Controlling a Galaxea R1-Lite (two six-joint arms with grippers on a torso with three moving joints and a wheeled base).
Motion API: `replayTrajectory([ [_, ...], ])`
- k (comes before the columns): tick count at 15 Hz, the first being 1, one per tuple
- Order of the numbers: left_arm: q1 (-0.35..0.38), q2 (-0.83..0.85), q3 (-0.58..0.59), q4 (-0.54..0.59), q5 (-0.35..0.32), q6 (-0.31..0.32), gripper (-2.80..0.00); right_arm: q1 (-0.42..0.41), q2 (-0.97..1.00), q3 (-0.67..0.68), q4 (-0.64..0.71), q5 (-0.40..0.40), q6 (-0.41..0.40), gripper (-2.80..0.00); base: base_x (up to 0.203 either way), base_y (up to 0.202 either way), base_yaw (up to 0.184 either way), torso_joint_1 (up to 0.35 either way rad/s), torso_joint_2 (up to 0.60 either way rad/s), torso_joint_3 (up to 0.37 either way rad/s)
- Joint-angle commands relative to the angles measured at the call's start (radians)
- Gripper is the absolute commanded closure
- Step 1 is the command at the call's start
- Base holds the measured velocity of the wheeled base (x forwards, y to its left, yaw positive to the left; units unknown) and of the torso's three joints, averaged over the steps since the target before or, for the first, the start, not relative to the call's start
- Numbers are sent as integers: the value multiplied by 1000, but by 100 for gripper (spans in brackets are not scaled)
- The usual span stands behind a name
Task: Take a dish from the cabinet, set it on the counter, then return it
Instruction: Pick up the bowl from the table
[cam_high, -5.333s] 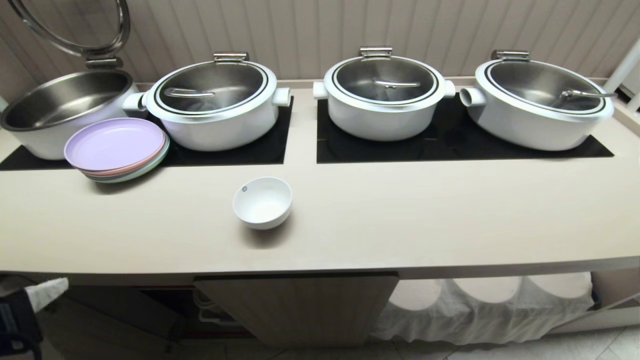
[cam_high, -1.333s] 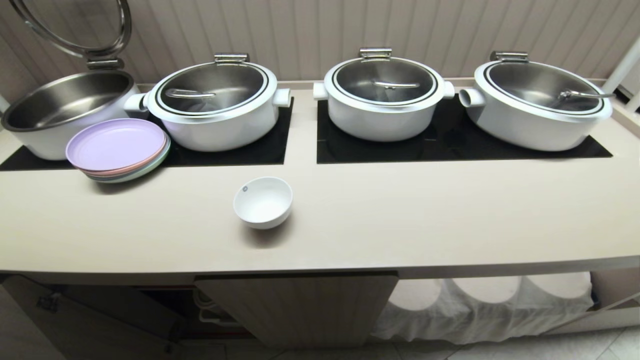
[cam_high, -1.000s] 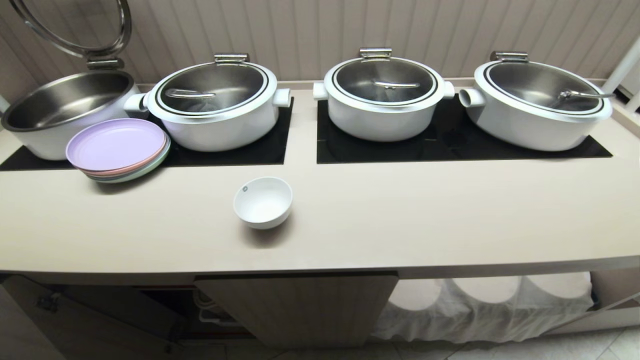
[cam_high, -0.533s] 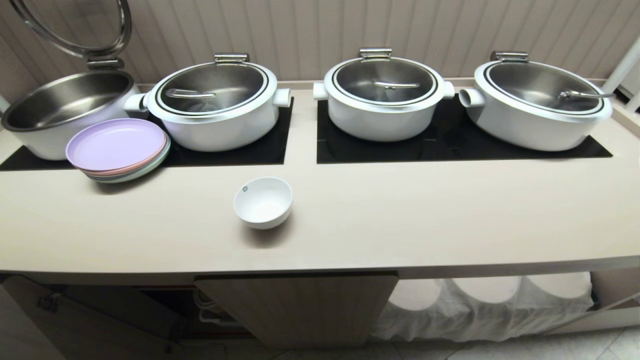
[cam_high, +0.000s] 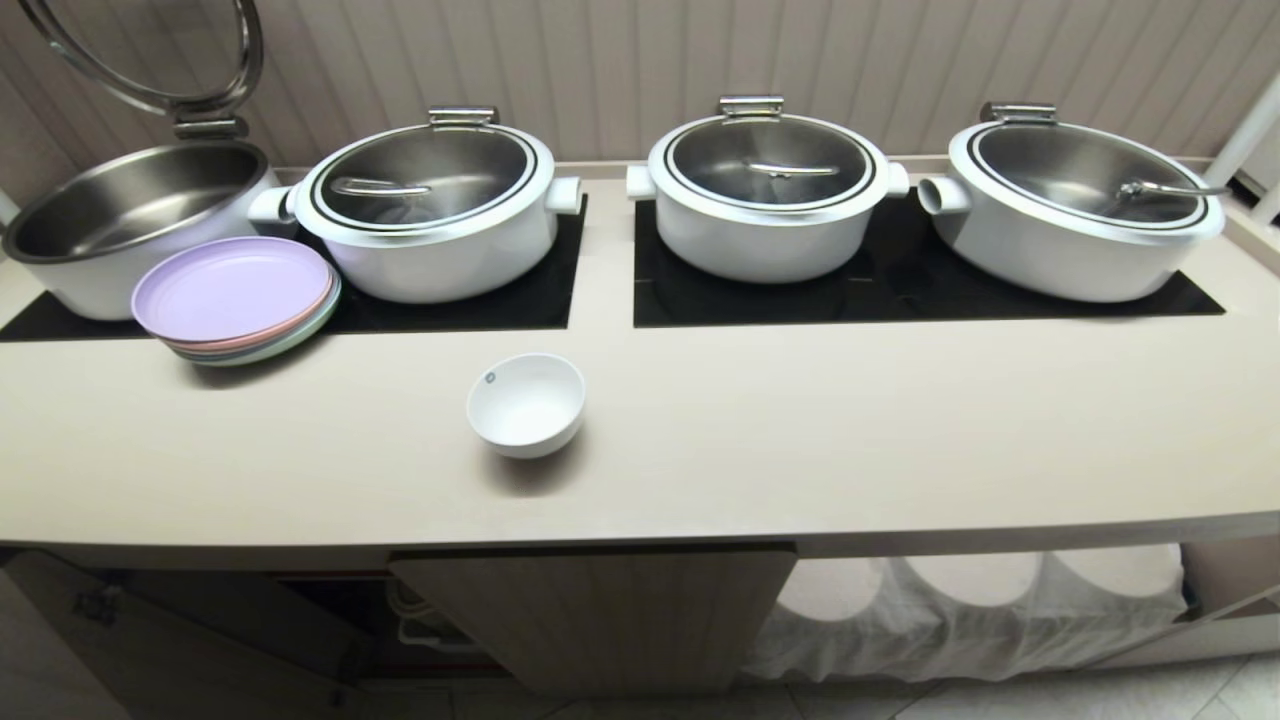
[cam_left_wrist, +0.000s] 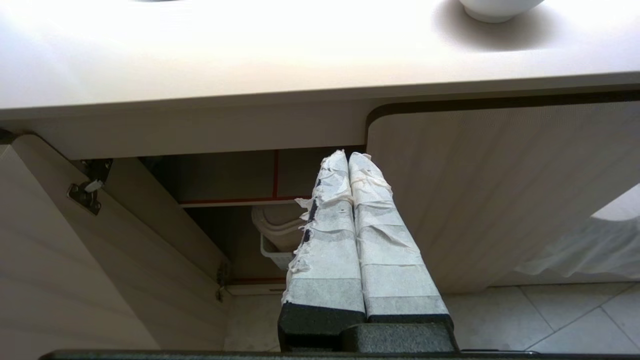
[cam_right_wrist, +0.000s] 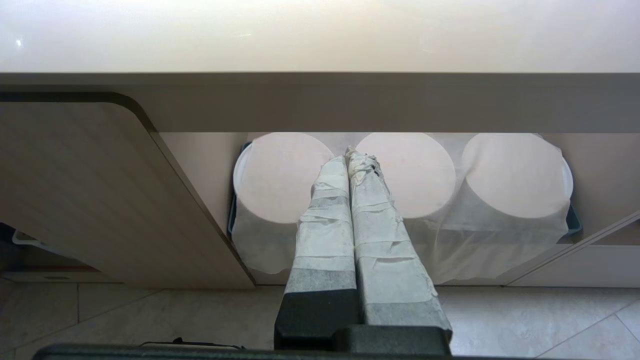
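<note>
Head view: dish (cam_high: 526, 404) standing on counter (cam_high: 800, 440), out of cabinet (cam_left_wrist: 210, 210); return outstanding; left gripper (cam_left_wrist: 348, 159) and right gripper (cam_right_wrist: 347, 155) empty, fingers together.

Four big white pots (cam_high: 768, 195) stand in a row by the wall. The far left pot (cam_high: 120, 215) has its lid up. A stack of plates (cam_high: 235, 298), purple on top, touches it.

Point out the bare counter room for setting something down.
Widest free patch: front strip of the counter, right of the dish, before the right black panel. A smaller patch lies between dish and plates. The back row of pots is crowded.
</note>
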Motion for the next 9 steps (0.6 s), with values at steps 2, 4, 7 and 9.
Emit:
replayTrajectory([
  [2,0,0,2,-1,-3,14,0,0,0,0,0,0,-1,0,0,0,0,0,0,0],
  [4,0,0,2,-2,-3,30,0,0,0,0,0,0,0,0,0,0,0,0,0,0],
  [7,0,0,2,-5,-4,52,0,1,0,0,0,0,0,0,0,0,0,0,0,0],
  [9,0,0,5,-16,-4,50,0,0,0,0,0,0,0,0,0,0,0,0,0,0],
])
